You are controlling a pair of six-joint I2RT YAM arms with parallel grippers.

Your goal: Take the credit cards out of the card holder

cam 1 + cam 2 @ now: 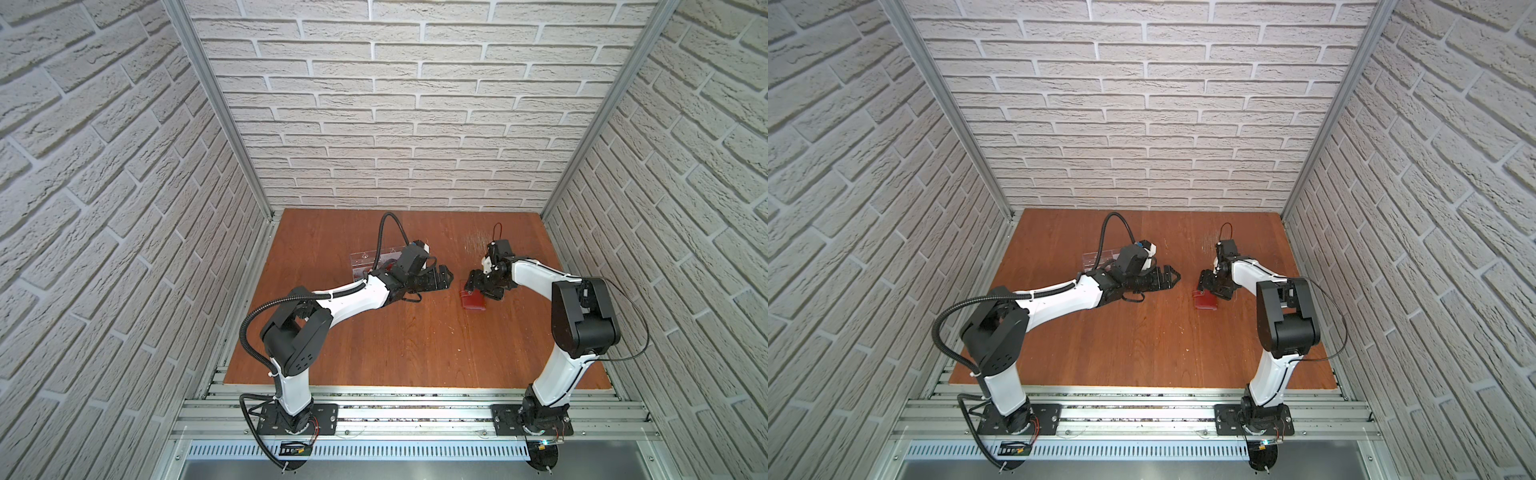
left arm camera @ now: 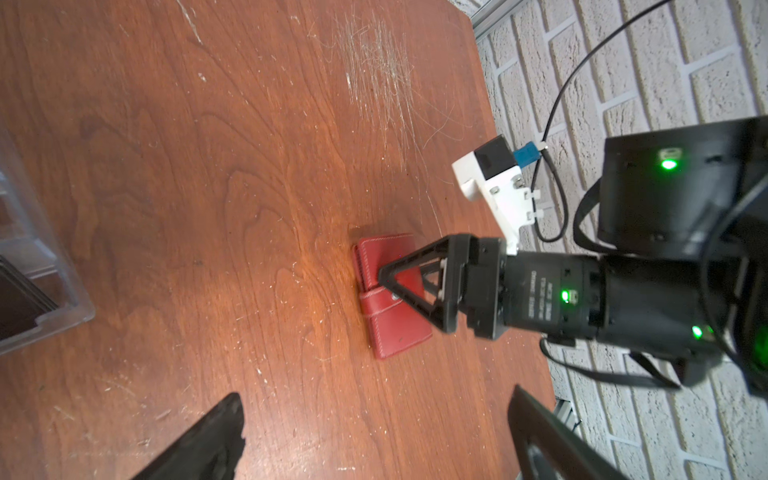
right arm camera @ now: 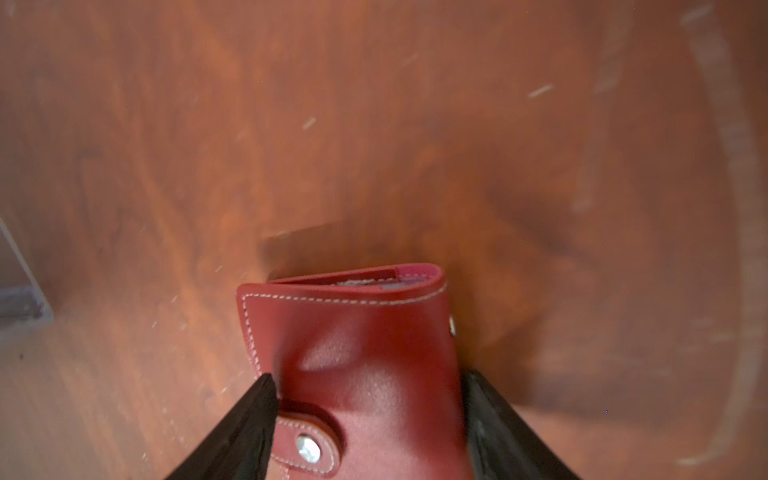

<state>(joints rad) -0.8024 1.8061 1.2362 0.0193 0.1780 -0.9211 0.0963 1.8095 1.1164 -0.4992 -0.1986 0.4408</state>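
The red card holder (image 1: pixel 473 302) (image 1: pixel 1207 302) lies on the wooden table right of centre, folded, its strap tab (image 3: pixel 309 446) snapped down. My right gripper (image 1: pixel 473 290) (image 1: pixel 1204 288) (image 3: pixel 368 376) reaches down over it, one finger pressed against each long edge, and the red cover (image 3: pixel 353 353) bulges between them. Pale sleeve edges (image 3: pixel 361 283) show in the holder's open end. The credit cards are hidden inside. My left gripper (image 1: pixel 444 279) (image 1: pixel 1173 277) (image 2: pixel 376 395) hovers open to the left of the holder (image 2: pixel 395 332), a short way off, with nothing between its fingers.
A clear acrylic tray (image 1: pixel 365 259) (image 1: pixel 1092 255) (image 2: pixel 54 291) stands behind the left arm's wrist, with a dark flat thing (image 2: pixel 16 299) in one compartment. A patch of pale scratches (image 2: pixel 382 83) marks the table beyond the holder. Brick-pattern walls close in three sides.
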